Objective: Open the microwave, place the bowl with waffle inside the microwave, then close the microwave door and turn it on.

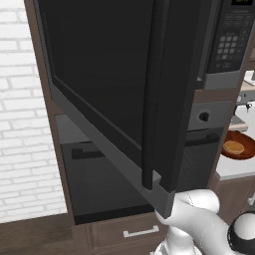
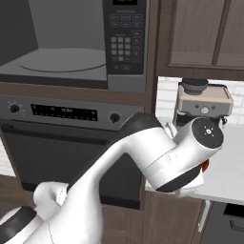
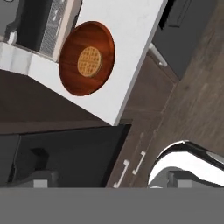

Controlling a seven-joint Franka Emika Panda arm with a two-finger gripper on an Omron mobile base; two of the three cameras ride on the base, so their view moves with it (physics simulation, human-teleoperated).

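bowl with waffle (image 3: 87,57), round glossy reddish-brown wood holding a small golden grid-patterned disc, sits near the white counter's (image 3: 131,52) edge; microwave door (image 1: 114,94) hangs open; pincer jaws spread, holding nothing.

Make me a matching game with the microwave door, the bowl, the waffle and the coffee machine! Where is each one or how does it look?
Things:
1. microwave door
2. bowl
3. waffle
4. coffee machine

Descriptions:
A. lying inside the bowl
B. swung wide open
C. at the back of the counter, by the wall
D. on the white counter near its edge

Pairs: 1-B, 2-D, 3-A, 4-C
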